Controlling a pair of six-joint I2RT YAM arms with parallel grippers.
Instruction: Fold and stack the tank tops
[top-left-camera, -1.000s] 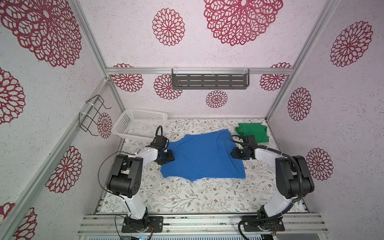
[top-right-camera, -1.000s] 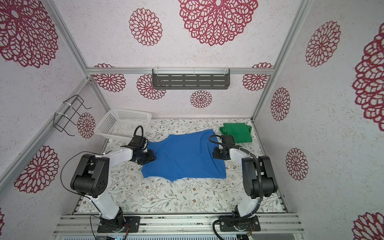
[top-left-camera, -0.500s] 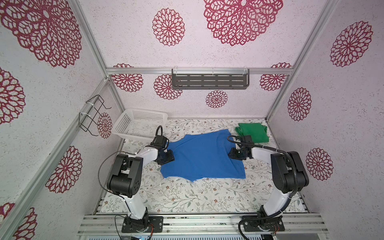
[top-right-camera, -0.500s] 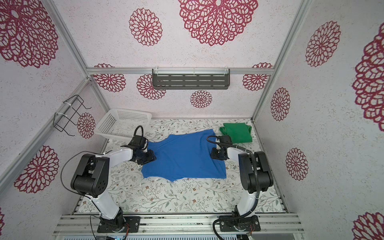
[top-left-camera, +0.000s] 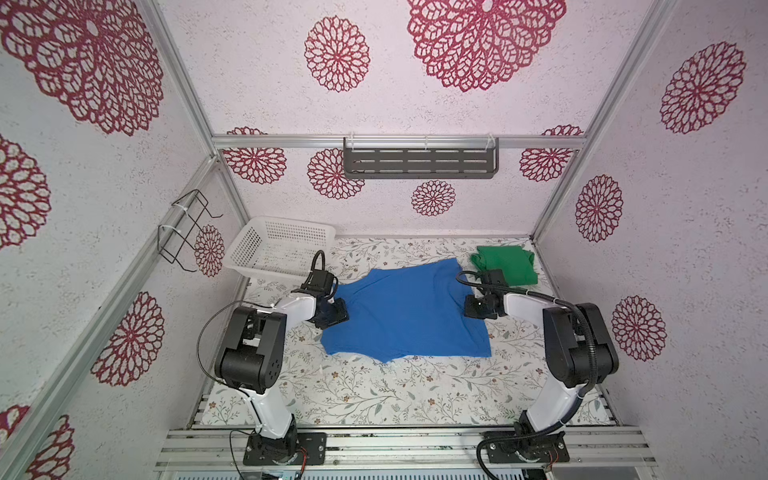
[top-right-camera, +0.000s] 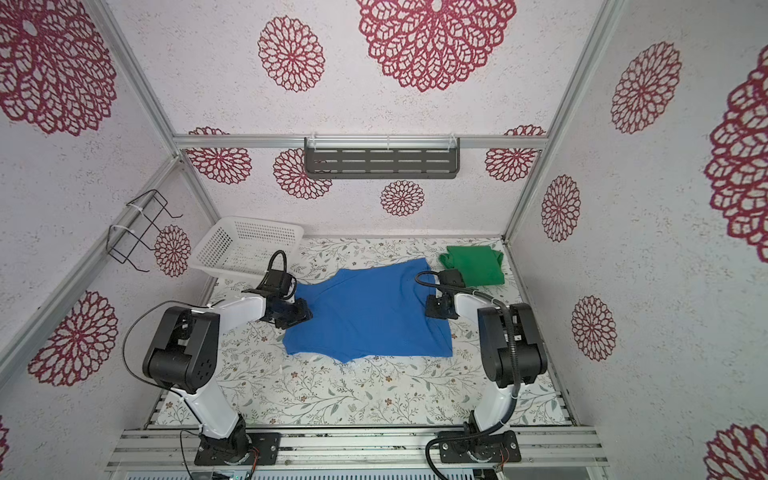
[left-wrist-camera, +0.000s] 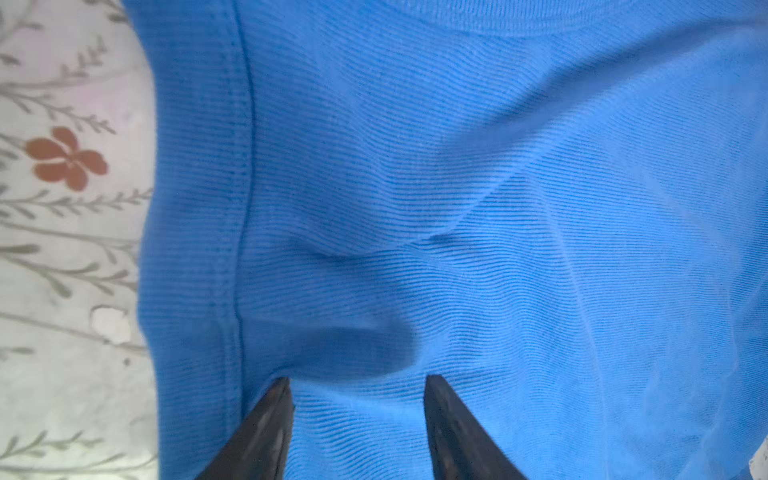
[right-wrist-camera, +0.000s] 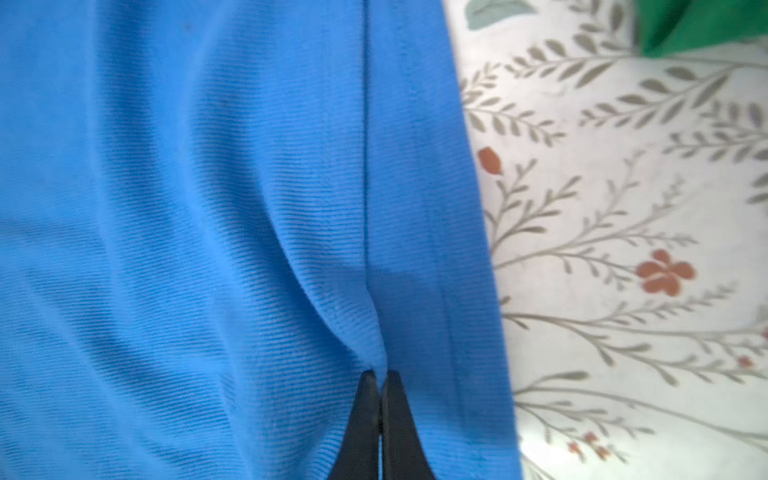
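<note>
The right jaws have just pinched shut on the right hem of the blue top (top-left-camera: 405, 316); the left jaws gape over its left hem, so lifting probably waits.

Walls (top-left-camera: 266, 83): pale, textured, big red flower prints
Far wall (top-left-camera: 386, 208): grey slotted shelf (top-left-camera: 419, 163)
Left wall (top-left-camera: 104, 257): black wire rack (top-left-camera: 185, 230)
Bench (top-left-camera: 374, 395): leafy floral cover

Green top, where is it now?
In both top views the green top lies at the far right corner of the table, behind the right hand and beside the blue top.
</note>
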